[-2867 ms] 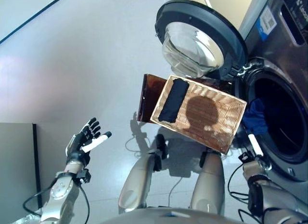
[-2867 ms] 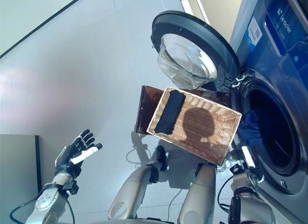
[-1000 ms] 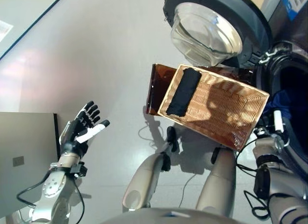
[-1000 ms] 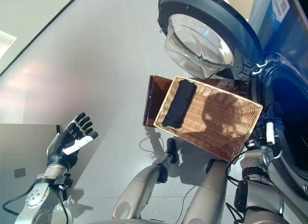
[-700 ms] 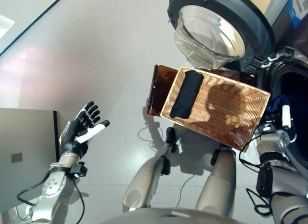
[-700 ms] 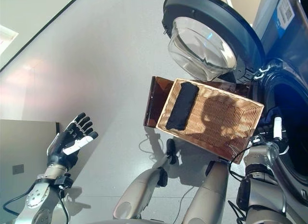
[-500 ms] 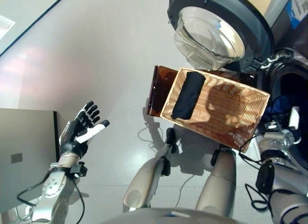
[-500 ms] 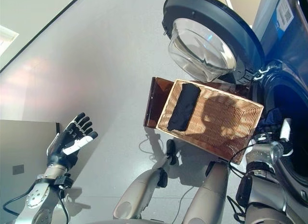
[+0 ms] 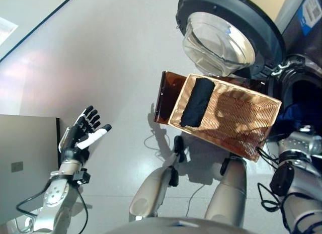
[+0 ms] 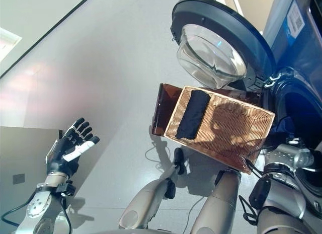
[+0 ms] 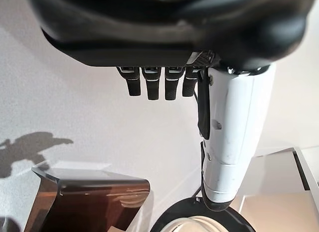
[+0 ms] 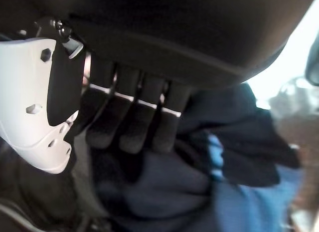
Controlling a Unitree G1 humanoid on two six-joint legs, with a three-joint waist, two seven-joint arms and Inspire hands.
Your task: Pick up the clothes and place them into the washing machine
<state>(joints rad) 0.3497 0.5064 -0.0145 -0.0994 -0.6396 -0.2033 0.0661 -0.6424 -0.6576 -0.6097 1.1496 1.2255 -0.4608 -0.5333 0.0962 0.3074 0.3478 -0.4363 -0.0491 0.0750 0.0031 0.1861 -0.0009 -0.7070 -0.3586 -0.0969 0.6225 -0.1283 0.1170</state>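
Left eye view: the left hand (image 9: 78, 139) is raised over the floor (image 9: 100, 68), fingers spread and empty. 1 dark cloth (image 9: 197, 102) lies along the left edge of 1 wicker basket (image 9: 236, 124), beside the washing machine (image 9: 302, 88) with its door (image 9: 226, 32) swung open.

Right wrist view: the right hand (image 12: 132, 115) has closed its fingers on 1 blue garment (image 12: 234, 157).

Left wrist view: fingers extended, nothing held.

The right hand (image 12: 124, 117) has reached deeper into the washing machine (image 9: 302, 93) drum, over the blue clothes (image 12: 239, 192).
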